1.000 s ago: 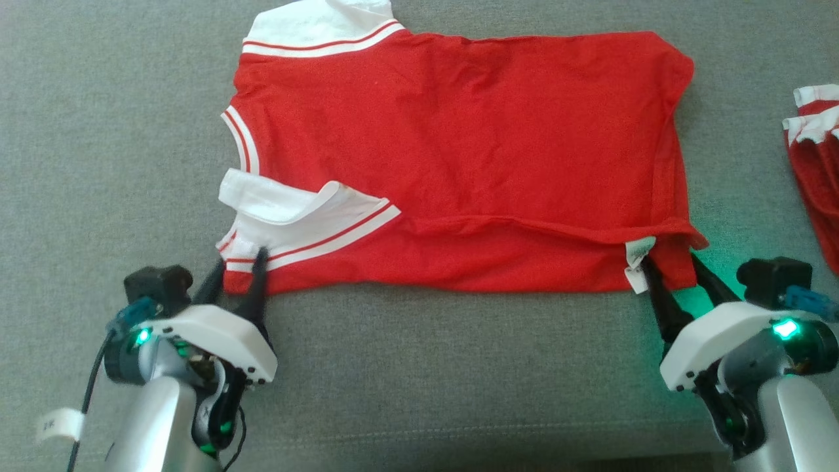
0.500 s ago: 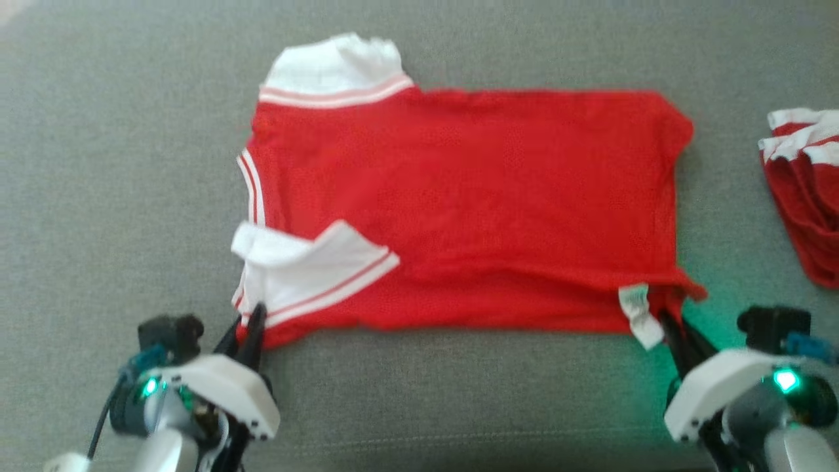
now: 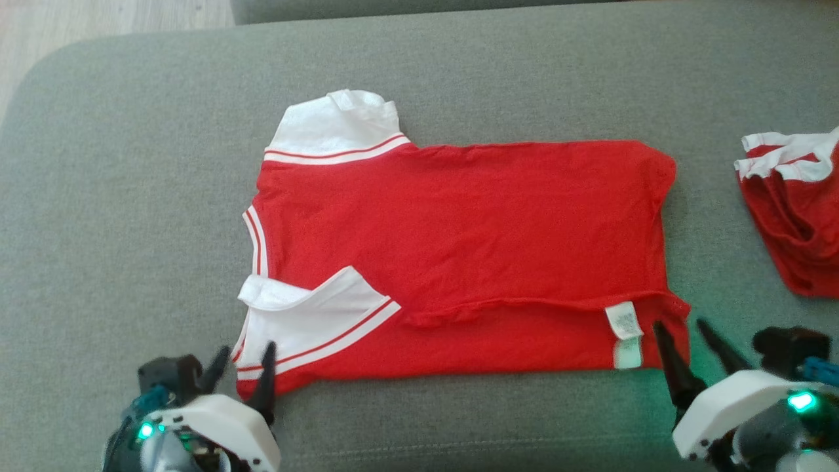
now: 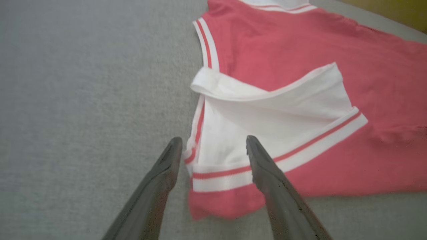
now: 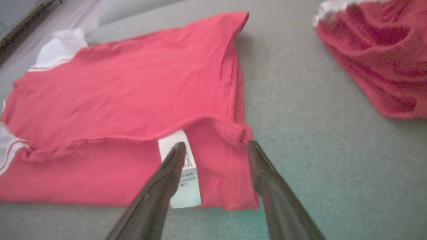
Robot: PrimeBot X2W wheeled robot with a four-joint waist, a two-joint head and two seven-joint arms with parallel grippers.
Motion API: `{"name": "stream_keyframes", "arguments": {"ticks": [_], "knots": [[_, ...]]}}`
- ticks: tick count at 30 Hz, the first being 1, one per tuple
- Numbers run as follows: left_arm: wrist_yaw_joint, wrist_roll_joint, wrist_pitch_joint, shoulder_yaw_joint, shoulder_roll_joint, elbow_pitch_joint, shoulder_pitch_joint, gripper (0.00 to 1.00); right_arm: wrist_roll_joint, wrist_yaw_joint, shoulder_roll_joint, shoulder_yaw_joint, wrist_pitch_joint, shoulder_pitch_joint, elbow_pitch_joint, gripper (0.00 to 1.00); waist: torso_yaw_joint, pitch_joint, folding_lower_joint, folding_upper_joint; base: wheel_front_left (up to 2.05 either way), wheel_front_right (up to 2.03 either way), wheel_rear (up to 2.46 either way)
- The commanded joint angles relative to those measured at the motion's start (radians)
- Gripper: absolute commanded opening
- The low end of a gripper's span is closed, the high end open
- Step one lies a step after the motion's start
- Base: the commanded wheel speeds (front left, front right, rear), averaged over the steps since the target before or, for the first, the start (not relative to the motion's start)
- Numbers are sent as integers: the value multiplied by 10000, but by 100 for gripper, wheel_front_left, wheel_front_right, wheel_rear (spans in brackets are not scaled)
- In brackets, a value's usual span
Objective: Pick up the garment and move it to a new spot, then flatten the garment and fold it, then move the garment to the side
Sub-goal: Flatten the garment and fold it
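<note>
My left gripper (image 3: 246, 351) and right gripper (image 3: 678, 326) now stand open, just released from the shirt's (image 3: 459, 242) near edge, so this fold looks laid.

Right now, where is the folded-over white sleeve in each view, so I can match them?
Head view: the folded-over white sleeve lies lower left, just above the left gripper.
Left wrist view: centre, just ahead of the fingers.
Right wrist view: a sliver at the left edge.
Shared landmark: the other white sleeve, on the garment's far edge.
</note>
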Motion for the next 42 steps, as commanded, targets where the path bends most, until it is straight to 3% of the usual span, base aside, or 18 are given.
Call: {"name": "stream_keyframes", "arguments": {"ticks": [1, 11, 23, 28, 33, 42], "knots": [[208, 267, -306, 364, 101, -473, -174, 100, -137, 65, -63, 136, -297, -132, -594, 100, -20, -68, 0, 0, 0, 0, 0], [1147, 1526, -1973, 464, 268, -1884, -561, 100, -1167, 65, -121, 235, -2175, -563, -2357, 100, -34, -456, 0, 0, 0, 0, 0], [1388, 1945, -1977, 453, 562, -2575, -1001, 100, -1098, 65, -121, 413, -2209, -797, -2604, 100, 31, -391, 0, 0, 0, 0, 0], [1165, 1938, -1886, 274, 596, -2480, -1717, 100, -1046, 65, -66, 354, -2120, -882, -2676, 100, 60, 80, 0, 0, 0, 0, 0], [658, 1821, -1753, -23, 470, -1672, -3527, 100, -1025, 65, -30, 383, -2084, -1195, -2810, 100, -11, 979, 0, 0, 0, 0, 0], [-235, 1293, -1732, -115, -54, 2304, -7895, 100, -1029, 65, 19, 744, -2176, -2020, -2782, 100, -506, 2462, 0, 0, 0, 0, 0]]}}
